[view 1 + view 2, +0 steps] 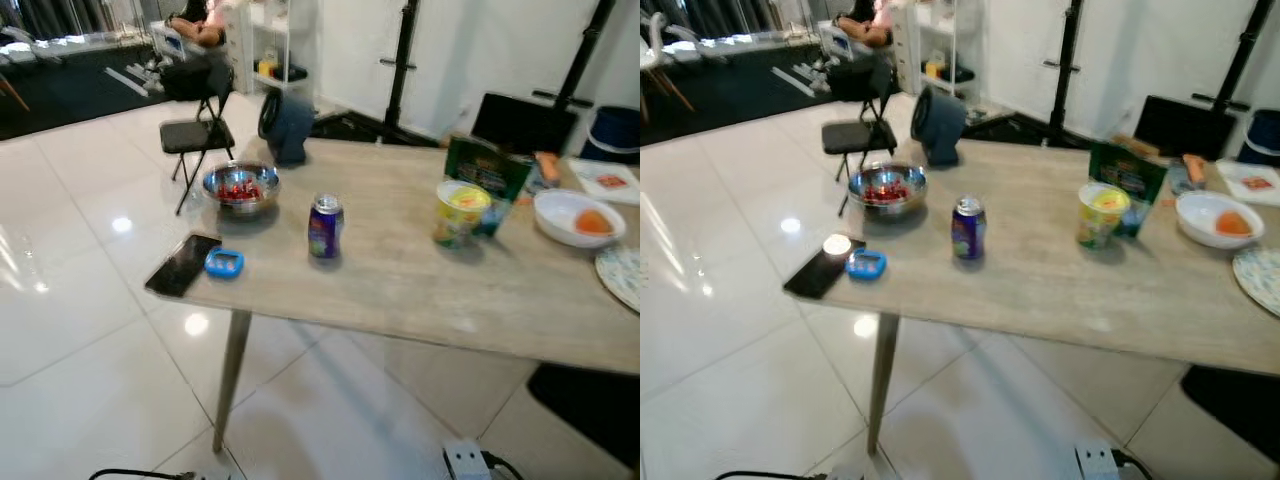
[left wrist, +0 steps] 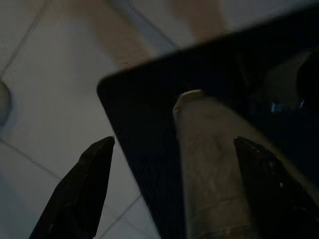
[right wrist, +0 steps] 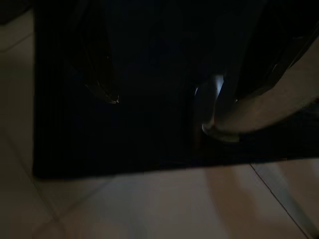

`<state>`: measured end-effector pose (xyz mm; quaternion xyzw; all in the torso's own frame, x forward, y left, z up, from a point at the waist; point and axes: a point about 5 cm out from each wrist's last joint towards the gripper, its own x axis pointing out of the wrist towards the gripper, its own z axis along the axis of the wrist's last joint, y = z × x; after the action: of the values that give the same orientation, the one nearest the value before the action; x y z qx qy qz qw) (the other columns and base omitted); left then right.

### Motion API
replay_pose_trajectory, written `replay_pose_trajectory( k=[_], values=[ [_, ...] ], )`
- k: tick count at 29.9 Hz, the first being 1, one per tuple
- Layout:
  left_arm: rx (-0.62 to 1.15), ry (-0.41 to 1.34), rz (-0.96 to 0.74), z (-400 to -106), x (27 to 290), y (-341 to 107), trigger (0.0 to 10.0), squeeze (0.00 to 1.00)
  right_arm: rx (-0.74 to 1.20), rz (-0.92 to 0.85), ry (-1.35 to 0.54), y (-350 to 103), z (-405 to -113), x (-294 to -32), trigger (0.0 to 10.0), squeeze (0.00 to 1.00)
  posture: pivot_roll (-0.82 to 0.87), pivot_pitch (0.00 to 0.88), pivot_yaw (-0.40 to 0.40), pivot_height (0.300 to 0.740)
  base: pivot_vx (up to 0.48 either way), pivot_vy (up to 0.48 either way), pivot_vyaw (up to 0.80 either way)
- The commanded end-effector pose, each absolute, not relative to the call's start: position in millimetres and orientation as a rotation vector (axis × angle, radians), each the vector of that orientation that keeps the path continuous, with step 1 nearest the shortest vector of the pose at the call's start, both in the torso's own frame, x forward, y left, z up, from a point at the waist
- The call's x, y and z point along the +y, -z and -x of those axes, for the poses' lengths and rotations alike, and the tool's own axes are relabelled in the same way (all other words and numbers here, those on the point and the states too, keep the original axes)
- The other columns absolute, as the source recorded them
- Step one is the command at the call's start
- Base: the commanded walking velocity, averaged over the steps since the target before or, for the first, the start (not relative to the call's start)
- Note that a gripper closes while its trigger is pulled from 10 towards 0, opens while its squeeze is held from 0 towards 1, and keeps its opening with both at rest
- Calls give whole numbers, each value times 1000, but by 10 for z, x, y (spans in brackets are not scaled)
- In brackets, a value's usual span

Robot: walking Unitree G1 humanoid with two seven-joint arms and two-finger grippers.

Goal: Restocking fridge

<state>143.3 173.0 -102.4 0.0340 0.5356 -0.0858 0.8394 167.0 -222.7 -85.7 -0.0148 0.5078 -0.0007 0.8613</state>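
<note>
A pale wooden table [image 1: 400, 290] stands before me with groceries on it. A purple drink can [image 1: 325, 226] is upright near the middle. To its right are a yellow-lidded cup [image 1: 460, 213], a green carton [image 1: 488, 170] and a white bowl [image 1: 560, 207] holding an orange fruit [image 1: 594, 222]. A steel bowl [image 1: 241, 187] of red pieces sits at the left. Both arms hang low. My left gripper [image 2: 173, 144] is open above a black mat [image 2: 144, 129] and white tiles. My right gripper [image 3: 174, 97] is open in deep shade over the same kind of mat.
A black phone [image 1: 183, 264] and a small blue gadget [image 1: 224, 263] lie at the table's left corner. A dark blue rounded object [image 1: 285, 125] stands at the far edge. A folding chair [image 1: 195, 135] and a seated person [image 1: 200, 25] are behind. A power strip [image 1: 465, 462] lies on the floor.
</note>
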Motion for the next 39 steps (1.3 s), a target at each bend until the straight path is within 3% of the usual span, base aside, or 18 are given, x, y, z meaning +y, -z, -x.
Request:
replay_pose_trajectory(
  k=[1, 11, 23, 31, 39],
  values=[
    [1163, 178, -61, -1340, 1719, 1058, 10000, 0, 1084, 22, 7, 892, -1604, -2203, 10000, 0, -23, 0, -4, 740, 0, 0, 0],
    [1172, 165, -71, -1280, 1846, 1062, 10000, 0, 1083, 22, 17, 888, -1596, -2234, 10000, 0, -25, 0, -5, 740, 0, 0, 0],
    [1168, 188, -63, -1313, 1770, 1060, 10000, 0, 1064, 21, 55, 854, -1630, -2321, 10000, 0, -25, 0, -5, 740, 0, 0, 0],
    [1170, 179, -52, -1290, 1738, 1071, 10000, 0, 1062, 22, 43, 852, -1647, -2299, 10000, 0, -28, 0, -6, 740, 0, -450, 0],
    [1155, 173, -56, -1353, 1711, 1054, 10000, 0, 1060, 25, 41, 846, -1650, -2313, 10000, 0, -28, 0, -4, 740, 0, 0, 0]
  ],
)
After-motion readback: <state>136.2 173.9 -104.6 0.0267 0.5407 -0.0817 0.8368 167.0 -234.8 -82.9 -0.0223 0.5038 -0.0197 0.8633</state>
